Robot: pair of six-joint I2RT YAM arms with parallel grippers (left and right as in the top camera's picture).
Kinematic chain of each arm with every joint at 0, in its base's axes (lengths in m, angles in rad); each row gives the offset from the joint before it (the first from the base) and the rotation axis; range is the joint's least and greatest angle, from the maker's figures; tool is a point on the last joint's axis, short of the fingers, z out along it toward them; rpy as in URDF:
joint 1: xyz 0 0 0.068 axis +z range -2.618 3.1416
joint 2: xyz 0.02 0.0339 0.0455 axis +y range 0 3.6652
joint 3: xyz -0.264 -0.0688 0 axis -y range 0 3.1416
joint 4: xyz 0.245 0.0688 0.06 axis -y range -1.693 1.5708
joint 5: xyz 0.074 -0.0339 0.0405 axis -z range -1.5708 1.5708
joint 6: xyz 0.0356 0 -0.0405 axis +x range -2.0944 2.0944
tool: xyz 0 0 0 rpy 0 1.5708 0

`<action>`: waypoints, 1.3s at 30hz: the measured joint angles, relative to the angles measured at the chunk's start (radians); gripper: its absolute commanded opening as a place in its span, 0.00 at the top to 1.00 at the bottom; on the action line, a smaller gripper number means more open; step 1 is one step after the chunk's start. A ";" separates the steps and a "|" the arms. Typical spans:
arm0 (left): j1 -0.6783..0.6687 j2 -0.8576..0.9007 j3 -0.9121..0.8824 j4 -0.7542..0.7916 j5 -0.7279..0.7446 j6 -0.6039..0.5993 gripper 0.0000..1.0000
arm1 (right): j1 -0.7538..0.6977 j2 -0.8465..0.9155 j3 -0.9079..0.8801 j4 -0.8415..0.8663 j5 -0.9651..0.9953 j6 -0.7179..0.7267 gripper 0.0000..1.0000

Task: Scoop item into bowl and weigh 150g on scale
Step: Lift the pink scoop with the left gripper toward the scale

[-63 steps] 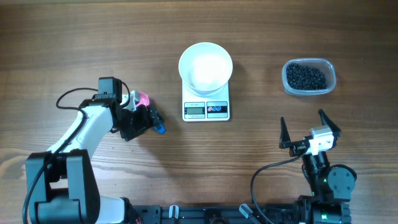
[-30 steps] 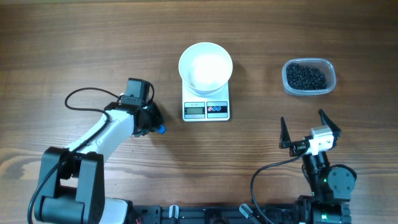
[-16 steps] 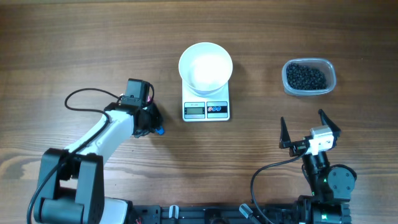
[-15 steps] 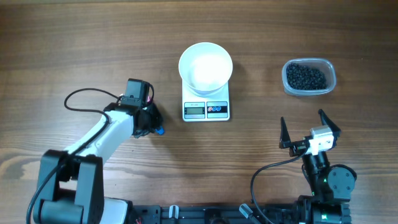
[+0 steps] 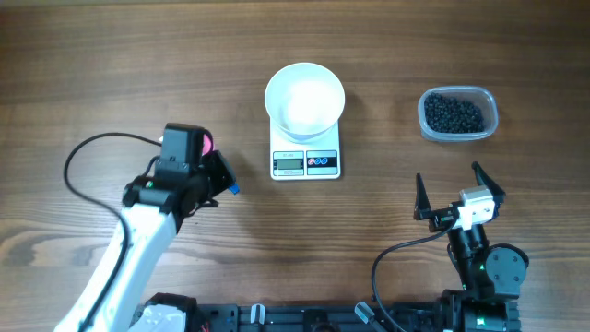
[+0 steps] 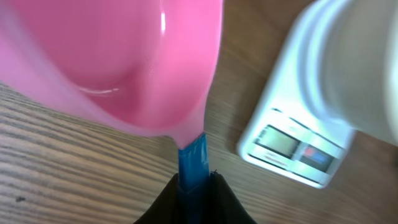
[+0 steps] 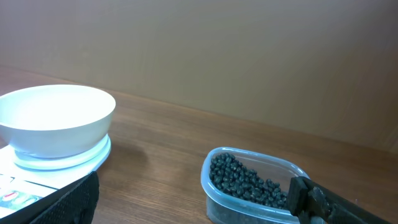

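done: small pink plastic scoop (image 6: 124, 56) with blue handle is being pinched by left gripper (image 6: 194, 186) | right gripper (image 5: 449, 187) is being held spread | left: tiny round black beads (image 5: 453, 113) are being kept in clear plastic tub (image 5: 489, 100) toward desk's right edge — none scooped | round white bowl (image 5: 305, 100) is being carried empty by flat white rectangular scale (image 5: 305, 163) mid-desk

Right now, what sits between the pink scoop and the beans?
Overhead, the scale with the white bowl on it; bare table otherwise.

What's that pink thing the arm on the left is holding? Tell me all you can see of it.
It is a small pink plastic scoop with a glossy, rounded cup and a narrow blue handle. The left gripper clamps the handle's middle between its black fingers. From overhead, little of it shows.
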 measured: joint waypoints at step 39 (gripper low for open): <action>0.000 -0.467 -0.003 0.089 0.262 -0.542 0.96 | -0.002 0.000 0.000 0.087 -0.130 0.109 0.00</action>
